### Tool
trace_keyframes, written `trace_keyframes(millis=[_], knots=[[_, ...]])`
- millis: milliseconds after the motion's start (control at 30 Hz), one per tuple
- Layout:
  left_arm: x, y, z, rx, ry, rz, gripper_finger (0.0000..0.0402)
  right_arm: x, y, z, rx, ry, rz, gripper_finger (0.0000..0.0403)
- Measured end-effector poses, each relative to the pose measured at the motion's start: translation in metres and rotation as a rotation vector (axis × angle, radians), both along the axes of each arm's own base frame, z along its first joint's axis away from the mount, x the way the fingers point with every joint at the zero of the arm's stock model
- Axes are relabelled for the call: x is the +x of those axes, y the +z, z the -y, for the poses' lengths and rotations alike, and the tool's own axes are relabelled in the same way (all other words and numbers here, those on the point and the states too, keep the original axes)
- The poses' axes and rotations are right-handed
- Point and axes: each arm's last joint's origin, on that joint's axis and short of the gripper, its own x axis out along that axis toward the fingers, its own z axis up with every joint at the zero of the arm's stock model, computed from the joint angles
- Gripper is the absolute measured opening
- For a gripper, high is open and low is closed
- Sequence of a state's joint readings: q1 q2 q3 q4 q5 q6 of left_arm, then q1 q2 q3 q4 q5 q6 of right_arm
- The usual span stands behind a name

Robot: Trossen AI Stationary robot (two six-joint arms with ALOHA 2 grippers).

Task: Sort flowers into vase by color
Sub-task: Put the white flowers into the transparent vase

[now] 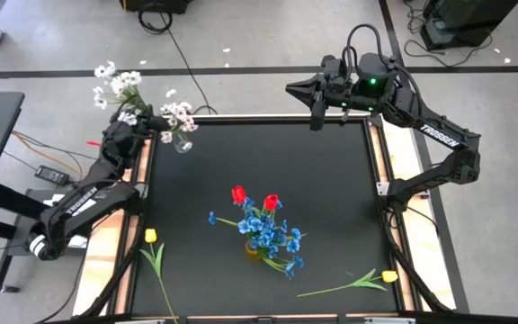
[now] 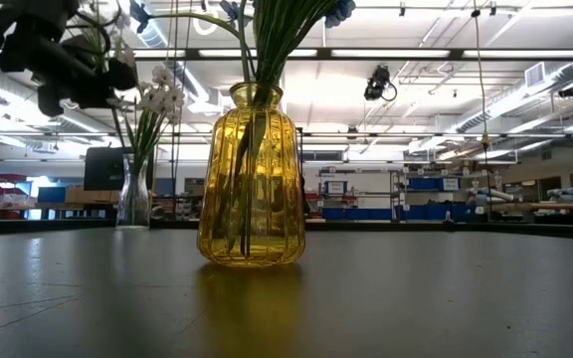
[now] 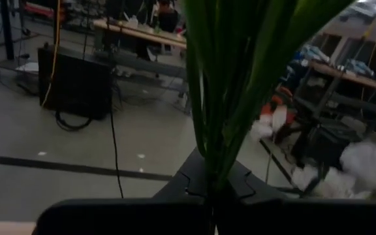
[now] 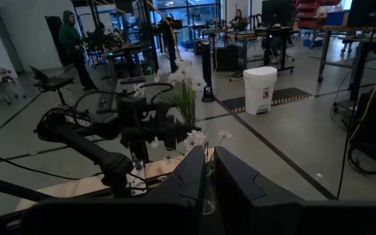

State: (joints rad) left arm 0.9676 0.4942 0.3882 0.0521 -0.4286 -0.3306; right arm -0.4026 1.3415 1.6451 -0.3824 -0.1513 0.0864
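Note:
My left gripper [image 1: 131,120] is at the table's far left corner, just left of the clear vase [image 1: 183,141], and is shut on a white small-blossom spray [image 1: 115,81]. The clear vase holds other white sprays [image 1: 178,112] and shows in the low view [image 2: 134,194]. At mid-table a yellow vase [image 1: 254,249] [image 2: 252,179] holds blue sprays [image 1: 272,236] and two red tulips [image 1: 238,193]. Two yellow tulips [image 1: 151,236] [image 1: 389,276] lie flat on the table. My right gripper [image 1: 293,87] hovers slightly open over the far edge. My left gripper pinches the white spray's green stems [image 3: 217,166] between its two fingers, at the bunched part below the leaves. The spray is lifted clear. It rises from the fingers, with its blossoms [image 4: 181,73] above the gripper and out past the table's far left corner.
The black mat has wooden side rails [image 1: 394,162]. Cables [image 1: 52,171] lie on the floor to the left. A person [image 4: 70,39] stands in the room beyond. There is open mat between the two vases and along the right side.

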Motion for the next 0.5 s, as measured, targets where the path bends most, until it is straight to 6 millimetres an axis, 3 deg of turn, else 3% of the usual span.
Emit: trace_keyframes(millis=[200, 500], knots=[[0.005, -0.013, -0.005, -0.054, -0.034, -0.036, 0.0033, 0.0, 0.0, 0.0, 0.0, 0.0, 0.0, 0.0043], [0.01, -0.012, -0.011, -0.029, -0.085, -0.032, 0.0094, 0.0, 0.0, 0.0, 0.0, 0.0, 0.0, 0.0043]])
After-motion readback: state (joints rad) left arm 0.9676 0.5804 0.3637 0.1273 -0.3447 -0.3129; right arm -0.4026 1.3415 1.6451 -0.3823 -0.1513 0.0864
